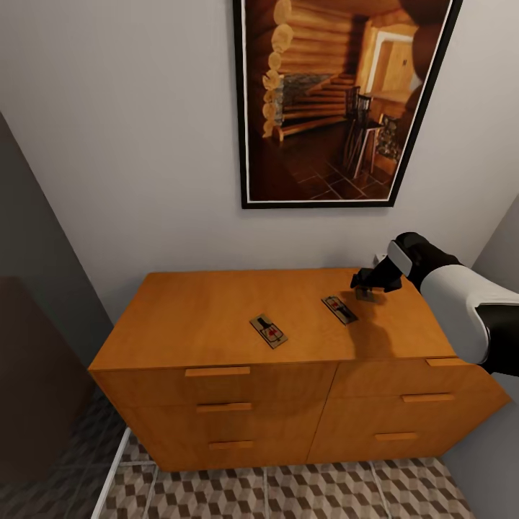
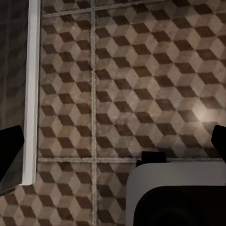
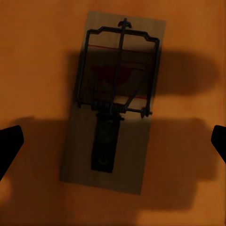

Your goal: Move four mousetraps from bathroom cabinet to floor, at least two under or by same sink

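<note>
My right gripper hangs wide open and empty over the flat tan wooden mousetrap; descending off-centre could shove it along the orange-brown wooden cabinet top

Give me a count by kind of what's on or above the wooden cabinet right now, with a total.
Mousetraps on the cabinet top: 3 (one in the middle, one further right, one under the right hand)
Framed pictures on the wall: 1
Total: 4
</note>
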You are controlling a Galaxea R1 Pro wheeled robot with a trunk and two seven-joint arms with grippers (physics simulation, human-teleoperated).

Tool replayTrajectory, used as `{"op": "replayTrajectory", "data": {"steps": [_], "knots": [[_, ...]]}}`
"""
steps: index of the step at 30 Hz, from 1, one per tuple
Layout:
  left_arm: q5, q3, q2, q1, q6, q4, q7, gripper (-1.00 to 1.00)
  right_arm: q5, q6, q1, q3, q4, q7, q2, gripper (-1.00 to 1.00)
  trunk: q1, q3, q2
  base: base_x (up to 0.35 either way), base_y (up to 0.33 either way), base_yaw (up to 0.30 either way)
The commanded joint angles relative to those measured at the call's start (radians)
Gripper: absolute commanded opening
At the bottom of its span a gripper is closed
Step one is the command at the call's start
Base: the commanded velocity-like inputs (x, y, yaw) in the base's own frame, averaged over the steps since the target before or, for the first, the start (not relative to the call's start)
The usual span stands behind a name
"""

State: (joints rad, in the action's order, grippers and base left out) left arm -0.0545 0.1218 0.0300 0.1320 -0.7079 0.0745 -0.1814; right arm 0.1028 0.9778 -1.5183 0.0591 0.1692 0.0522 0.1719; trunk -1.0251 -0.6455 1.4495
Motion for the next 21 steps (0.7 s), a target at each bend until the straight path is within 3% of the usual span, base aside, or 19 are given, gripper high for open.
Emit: {"op": "replayTrajectory", "data": {"steps": [1,21], "knots": [[-0.005,0.009,0.0,0.002,-0.005,0.004,-0.003,1.0,0.009,0.004,0.0,0.007,0.001,0.0,0.001,1.0,0.0,-0.001,0.0,0.0,0.0,0.0],[-0.005,0.008,0.0,0.001,-0.006,0.004,-0.003,1.0,0.009,0.004,0.0,0.008,-0.019,0.0,-0.001,1.0,0.0,-0.004,0.0,0.0,0.0,0.0]]}}
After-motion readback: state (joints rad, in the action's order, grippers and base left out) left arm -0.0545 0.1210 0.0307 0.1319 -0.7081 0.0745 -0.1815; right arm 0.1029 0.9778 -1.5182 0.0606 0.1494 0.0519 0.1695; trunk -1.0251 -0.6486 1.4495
